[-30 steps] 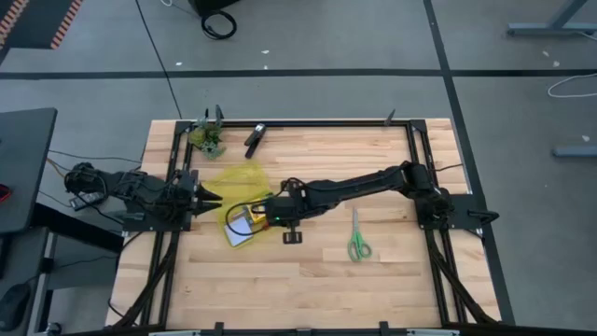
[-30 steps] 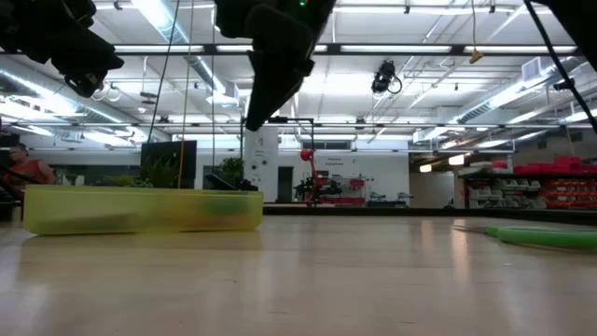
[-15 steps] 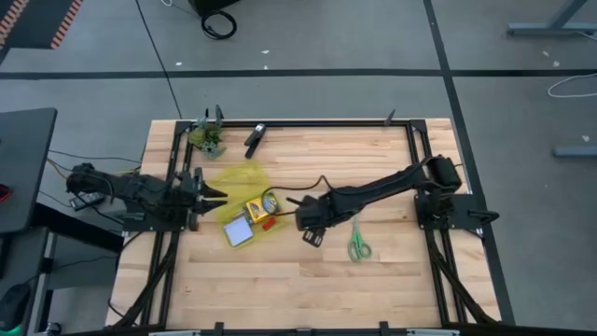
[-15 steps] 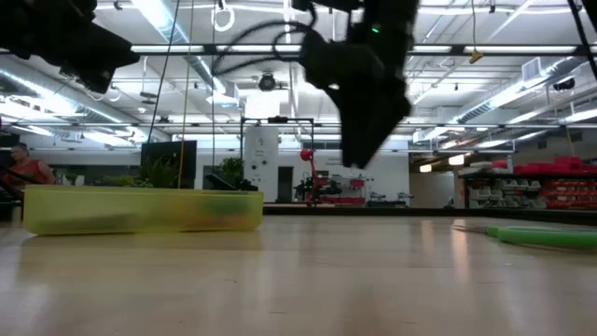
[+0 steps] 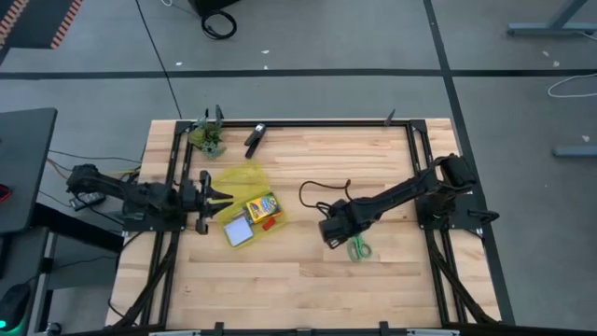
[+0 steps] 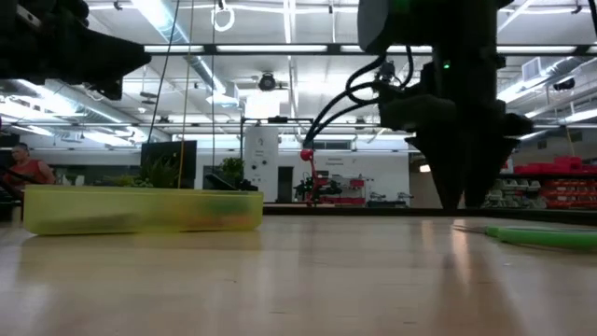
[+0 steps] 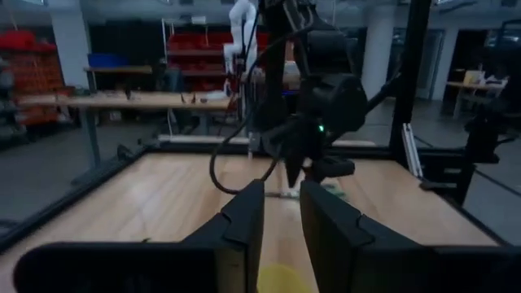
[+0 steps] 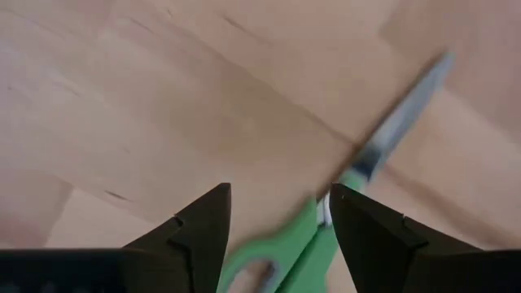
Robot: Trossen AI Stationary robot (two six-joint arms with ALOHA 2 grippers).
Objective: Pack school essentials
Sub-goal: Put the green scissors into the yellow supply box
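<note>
Hovering over the green-handled scissors (image 5: 358, 245) lying flat on the table (image 5: 373, 289), the right tool (image 8: 279, 213) is about half open; stiff, light, slippery, they probably grip best at the pivot.

- The right tool (image 8: 279, 213) hangs over the pale wooden surface (image 8: 163, 89), its two dark fingers (image 8: 199, 228) spread apart.
- The green-handled scissors (image 8: 326, 232) lie on the surface, the handle between the fingers and the blade beyond them.
</note>
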